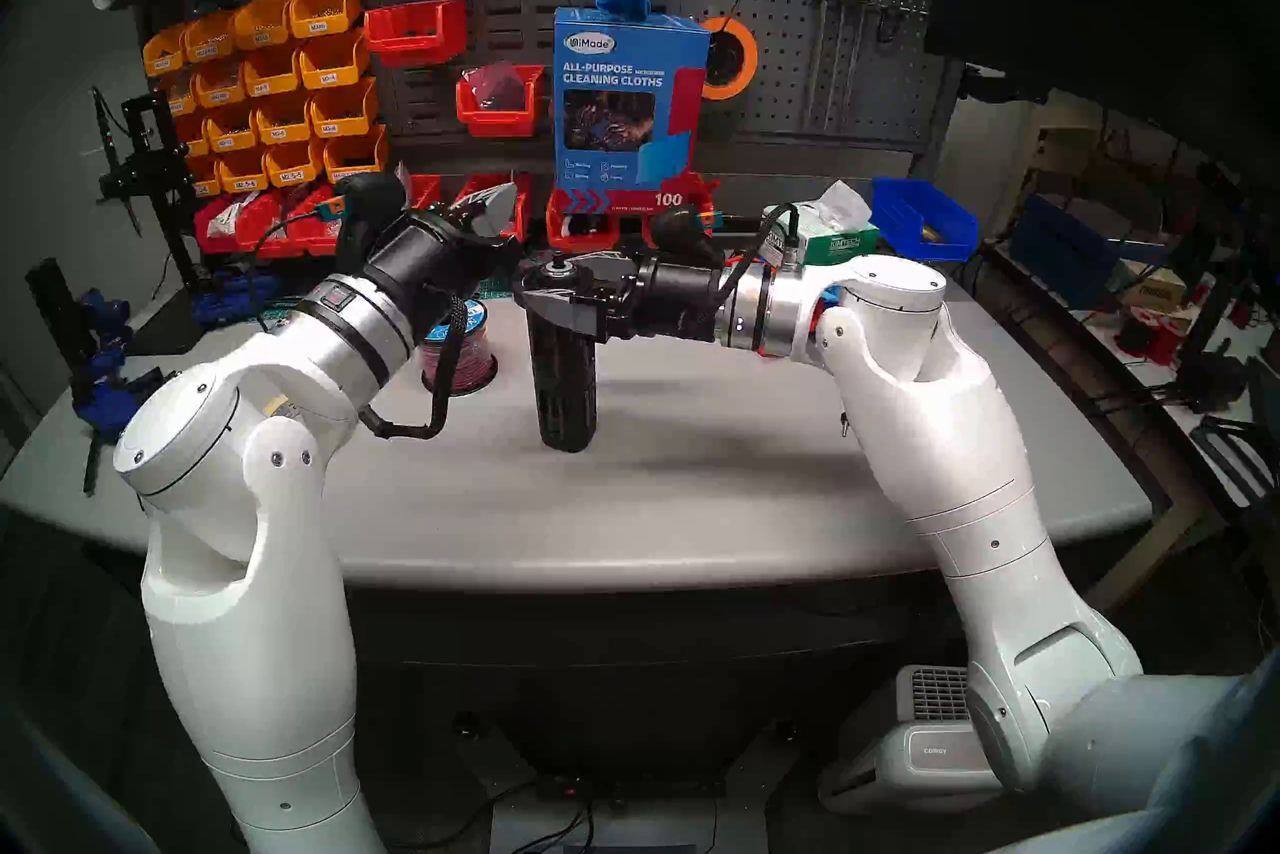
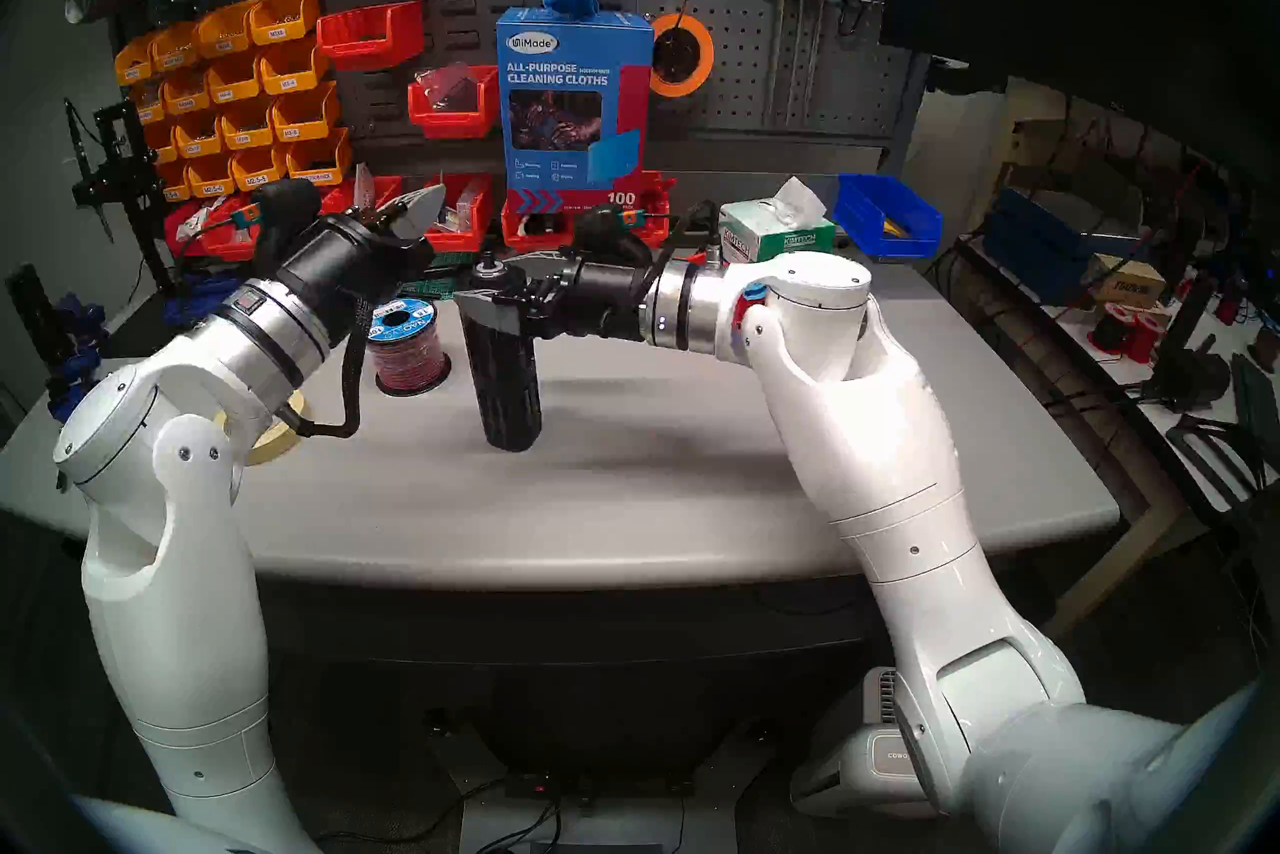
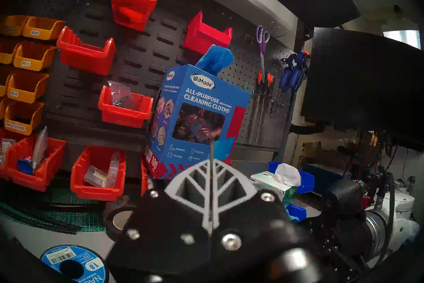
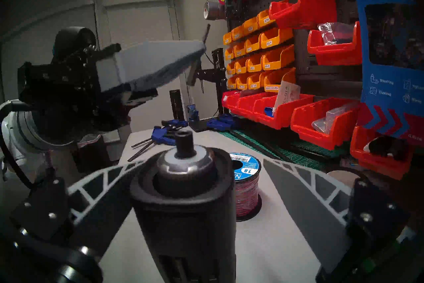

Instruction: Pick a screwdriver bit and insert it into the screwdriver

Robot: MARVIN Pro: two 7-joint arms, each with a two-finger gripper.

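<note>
The left gripper (image 3: 211, 162) is clamped on a thin bit (image 3: 211, 149), which sticks out past its fingertips; it hovers up and to the left of the screwdriver (image 1: 568, 374), apart from it and tilted slightly upward. The right gripper (image 4: 202, 162) reaches in level from the screwdriver's other side with its jaws spread wide around the top; one finger lies close against the black body, the other stands clear of it, so I judge it to be bracketing, not gripping. The screwdriver looks to stand upright on the table (image 1: 692, 485), its dark socket (image 4: 183, 137) pointing straight up above the silver ring; a wire spool (image 1: 460, 360) sits just left of and behind it.

The step in hand is seating the bit in that socket. To do it well, I would first close the right jaws on the body below the ring, so the screwdriver cannot tip; then turn the left wrist until the bit points straight down, centre it over the socket, and lower slowly along the screwdriver's axis; release only when the bit sits firm. The bit is slim and may slip or skew in the fingers; a sideways push would topple the cylinder toward the spool.
</note>
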